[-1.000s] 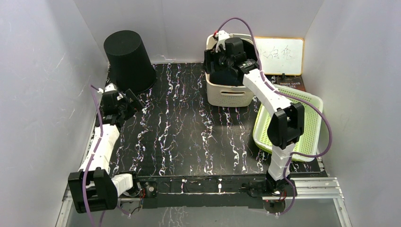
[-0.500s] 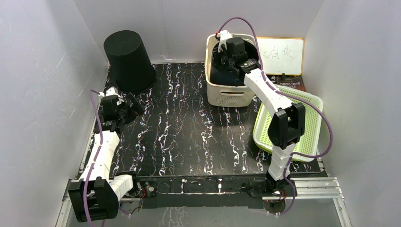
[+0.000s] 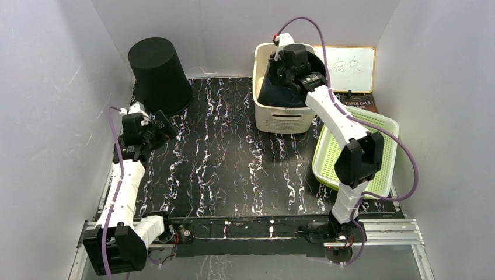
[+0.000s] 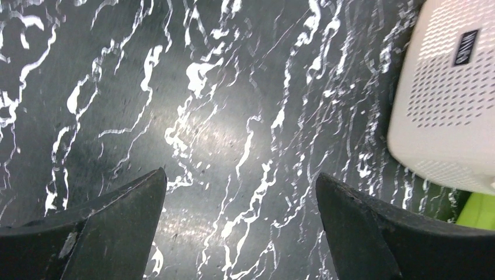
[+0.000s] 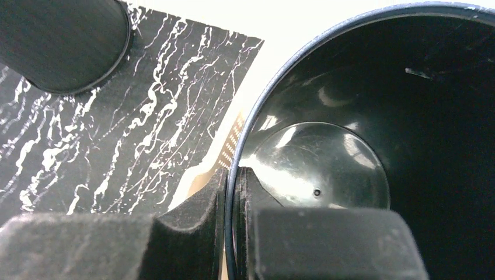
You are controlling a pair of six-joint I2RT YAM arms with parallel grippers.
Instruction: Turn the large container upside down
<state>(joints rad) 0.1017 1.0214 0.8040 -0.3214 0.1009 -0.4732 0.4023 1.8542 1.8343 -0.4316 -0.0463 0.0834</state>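
Here, right tool (image 5: 233, 182) pinching black container (image 5: 327, 169) rim, inside white basket (image 3: 283, 120)

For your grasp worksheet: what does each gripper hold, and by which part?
The right gripper pinches the rim of the bucket standing in the basket. The left gripper is open, holding nothing.

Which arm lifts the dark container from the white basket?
Right: the right hand is shut on the rim of the dark container in the white basket; the left hand hangs open over the table.
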